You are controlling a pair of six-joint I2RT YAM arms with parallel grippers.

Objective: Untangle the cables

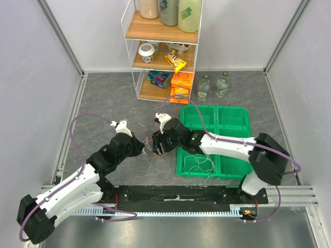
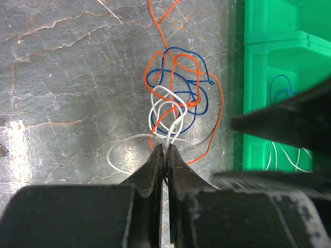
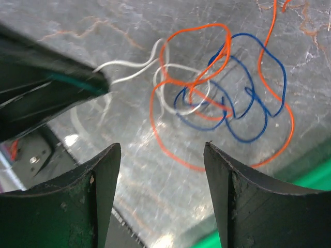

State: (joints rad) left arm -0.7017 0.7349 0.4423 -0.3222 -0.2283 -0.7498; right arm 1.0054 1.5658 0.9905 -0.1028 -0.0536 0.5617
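**Left claw pinches white strand; right claw gapes above**

The left gripper (image 2: 165,151) has its black fingers pressed together on a thin white cable (image 2: 168,116) at the near end of the tangle of thin orange, blue and white cables (image 2: 177,88). The right gripper (image 3: 162,155) hangs wide apart above it, gripping nothing. The tangle lies on the grey marbled table (image 2: 67,77), just beside the green plastic bin (image 2: 269,31). Its long axis runs away from the left fingertips.

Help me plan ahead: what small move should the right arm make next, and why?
Probably lower the open right gripper onto the blue cable and close. The left gripper is shut on the white cable, which interlocks with it and the orange cable; a second grip could separate them.
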